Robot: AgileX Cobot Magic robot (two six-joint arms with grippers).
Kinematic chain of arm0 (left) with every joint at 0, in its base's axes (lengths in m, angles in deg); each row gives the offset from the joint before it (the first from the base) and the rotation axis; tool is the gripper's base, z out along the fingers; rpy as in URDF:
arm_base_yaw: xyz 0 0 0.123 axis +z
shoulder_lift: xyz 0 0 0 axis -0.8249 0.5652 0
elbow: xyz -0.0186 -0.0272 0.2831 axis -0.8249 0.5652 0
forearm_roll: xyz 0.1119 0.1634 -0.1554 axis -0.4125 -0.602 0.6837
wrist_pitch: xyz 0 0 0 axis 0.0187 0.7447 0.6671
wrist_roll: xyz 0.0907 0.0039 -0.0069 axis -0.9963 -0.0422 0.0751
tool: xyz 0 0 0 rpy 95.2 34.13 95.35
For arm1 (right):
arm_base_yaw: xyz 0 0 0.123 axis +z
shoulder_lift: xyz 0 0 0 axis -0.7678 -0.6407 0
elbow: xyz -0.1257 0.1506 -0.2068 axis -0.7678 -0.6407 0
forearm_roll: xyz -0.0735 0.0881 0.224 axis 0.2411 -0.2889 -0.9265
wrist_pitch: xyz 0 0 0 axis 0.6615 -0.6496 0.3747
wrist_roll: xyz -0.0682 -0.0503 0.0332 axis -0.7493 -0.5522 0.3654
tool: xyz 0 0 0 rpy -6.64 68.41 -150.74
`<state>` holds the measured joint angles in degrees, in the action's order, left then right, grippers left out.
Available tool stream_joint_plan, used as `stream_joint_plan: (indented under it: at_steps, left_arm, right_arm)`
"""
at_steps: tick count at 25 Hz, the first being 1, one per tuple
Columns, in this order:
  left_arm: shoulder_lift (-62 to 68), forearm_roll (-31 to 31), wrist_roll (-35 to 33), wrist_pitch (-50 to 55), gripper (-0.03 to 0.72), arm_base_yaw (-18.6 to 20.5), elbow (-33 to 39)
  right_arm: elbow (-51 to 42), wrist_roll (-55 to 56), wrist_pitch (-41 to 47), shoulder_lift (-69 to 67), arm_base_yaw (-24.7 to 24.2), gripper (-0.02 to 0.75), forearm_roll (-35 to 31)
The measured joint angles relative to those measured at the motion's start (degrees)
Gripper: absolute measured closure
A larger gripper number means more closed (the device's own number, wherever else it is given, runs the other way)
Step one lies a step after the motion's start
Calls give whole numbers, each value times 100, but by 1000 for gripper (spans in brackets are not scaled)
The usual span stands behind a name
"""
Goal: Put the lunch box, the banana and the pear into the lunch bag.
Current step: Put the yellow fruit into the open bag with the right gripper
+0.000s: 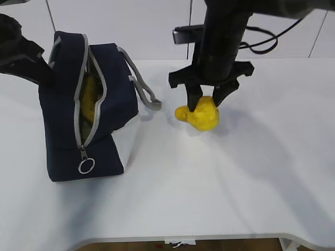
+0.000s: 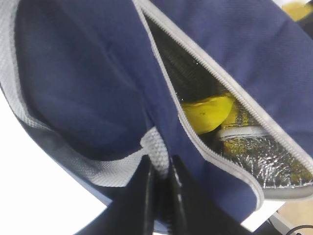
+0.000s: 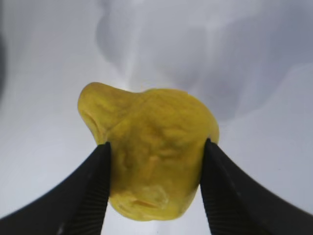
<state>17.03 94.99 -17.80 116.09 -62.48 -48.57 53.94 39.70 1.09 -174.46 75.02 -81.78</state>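
Squeezing the pear (image 3: 152, 159) between the right jaws above the worktop (image 1: 235, 172), a finger (image 3: 88, 196) touching each side; left jaws clenched tight on the bag (image 2: 88, 88) handle (image 2: 155, 152).

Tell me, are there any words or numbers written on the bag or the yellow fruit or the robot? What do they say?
None: no words, numbers, labels or signs can be read in any view.
The lunch bag is plain navy cloth with a grey zipper and no print showing.
The pear has bare yellow skin, no sticker.
The right gripper and left gripper are plain black.
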Motion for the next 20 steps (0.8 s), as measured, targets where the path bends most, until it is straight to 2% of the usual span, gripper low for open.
stream_joint_plan:
  at_steps: [8,11,15,20]
  left_arm:
    - [0,25,0,0,678,0,0]
    - [0,34,0,0,678,0,0]
    - [0,47,0,0,678,0,0]
    - [0,81,0,0,678,0,0]
  right_arm:
    - [11,-51,69,1023,0,343,834]
    - [301,-51,160,1151,0,343,775]
    - [845,-55,169,1160,0,343,9]
    - [1081,-274,-256,1160,0,343,-1450]
